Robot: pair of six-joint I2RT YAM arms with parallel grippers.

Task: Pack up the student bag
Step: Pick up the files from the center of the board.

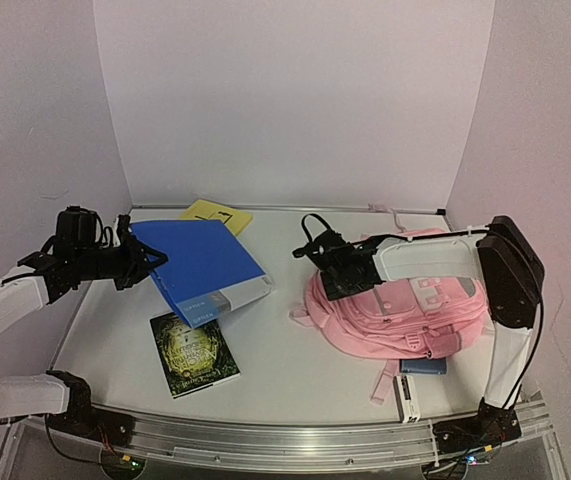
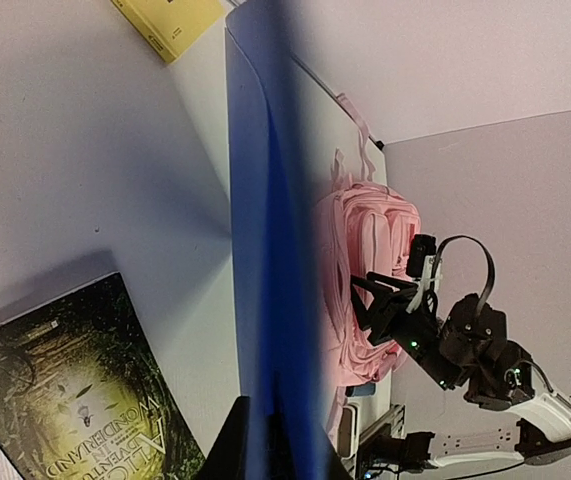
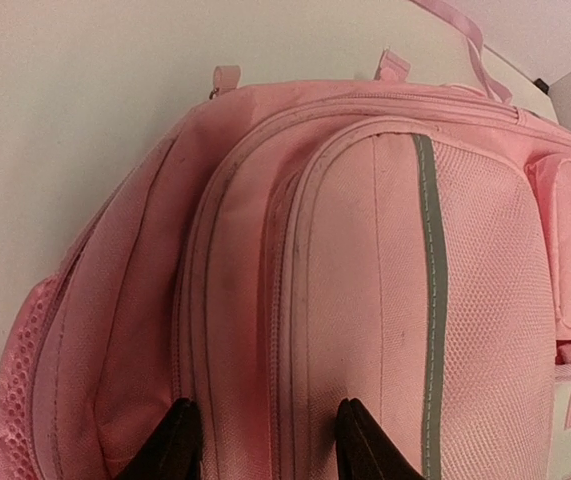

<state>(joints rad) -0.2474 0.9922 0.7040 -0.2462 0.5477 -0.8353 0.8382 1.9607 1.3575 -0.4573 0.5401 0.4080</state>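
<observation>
The student bag (image 1: 415, 318) is a large pink backpack lying flat at the right of the table, its front pocket with a grey stripe facing up (image 3: 365, 250). My right gripper (image 1: 333, 275) sits on the bag's left end. In the right wrist view its two tips (image 3: 265, 440) press into the fabric, still part open, with a ridge with zip seams between them. My left gripper (image 1: 147, 262) is shut on the edge of a blue binder (image 1: 200, 262), held tilted above the table's left side. In the left wrist view the binder (image 2: 275, 200) runs edge-on between the fingers (image 2: 270, 445).
A dark green book (image 1: 193, 352) lies flat near the front left, under the binder's low end. A yellow book (image 1: 215, 214) lies at the back wall. A small blue item (image 1: 423, 367) and a white object (image 1: 408, 395) sit by the bag's front edge. Walls close in on three sides.
</observation>
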